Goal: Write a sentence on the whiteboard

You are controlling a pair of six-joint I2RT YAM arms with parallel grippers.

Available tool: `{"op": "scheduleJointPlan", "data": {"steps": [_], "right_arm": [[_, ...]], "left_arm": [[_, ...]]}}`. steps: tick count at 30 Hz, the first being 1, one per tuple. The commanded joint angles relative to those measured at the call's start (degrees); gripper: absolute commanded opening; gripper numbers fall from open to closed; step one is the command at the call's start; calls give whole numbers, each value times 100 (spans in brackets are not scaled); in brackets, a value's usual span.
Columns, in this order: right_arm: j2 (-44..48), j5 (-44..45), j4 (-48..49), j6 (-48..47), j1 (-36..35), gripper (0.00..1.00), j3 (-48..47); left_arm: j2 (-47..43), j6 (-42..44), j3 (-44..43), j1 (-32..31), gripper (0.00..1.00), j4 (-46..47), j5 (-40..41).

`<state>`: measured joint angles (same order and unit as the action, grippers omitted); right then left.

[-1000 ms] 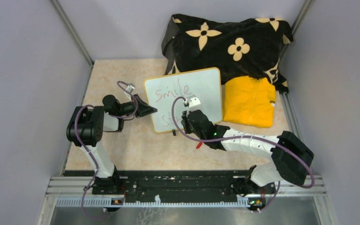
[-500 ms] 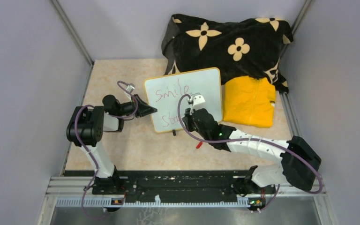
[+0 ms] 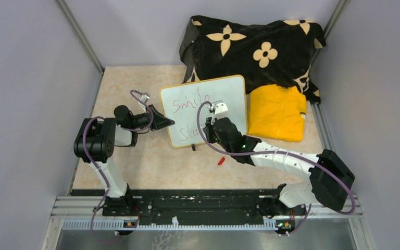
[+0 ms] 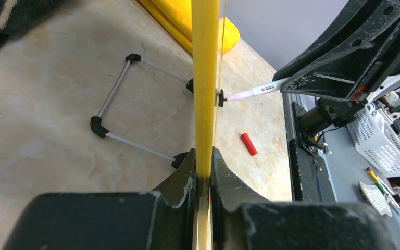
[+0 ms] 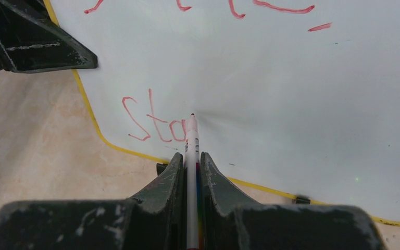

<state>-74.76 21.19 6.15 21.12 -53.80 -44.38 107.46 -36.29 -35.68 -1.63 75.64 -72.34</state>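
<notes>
Mid-tabletop (image 3: pixel 151 161), whiteboard (image 3: pixel 232 96) stands w/ L tool (image 3: pixel 167 123) clamped on its left edge; R tool (image 5: pixel 191 160) pinches marker (image 5: pixel 191 139), tip on board just after sentence (image 5: pixel 159 125), red "Sta" under "smile"

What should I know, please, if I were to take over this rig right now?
The left gripper is shut on the left edge of the whiteboard, steadying it where it stands propped mid-table.
The right gripper is shut on the marker, tip at the board.
Done: of the sentence, "smile" is on the top line and "sta" is begun below.
Left: finish the second line. The red cap lies on the table in front of the board.
</notes>
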Motion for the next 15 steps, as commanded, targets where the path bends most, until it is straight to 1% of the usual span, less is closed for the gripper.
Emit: {"op": "scheduleJointPlan", "data": {"steps": [1, 15], "right_arm": [[-71, 1, 228, 34, 135, 0, -233], [-131, -98, 216, 187, 230, 0, 37]], "left_arm": [[80, 335, 0, -77, 0, -401, 167], [92, 336, 5, -74, 0, -409, 167]]}}
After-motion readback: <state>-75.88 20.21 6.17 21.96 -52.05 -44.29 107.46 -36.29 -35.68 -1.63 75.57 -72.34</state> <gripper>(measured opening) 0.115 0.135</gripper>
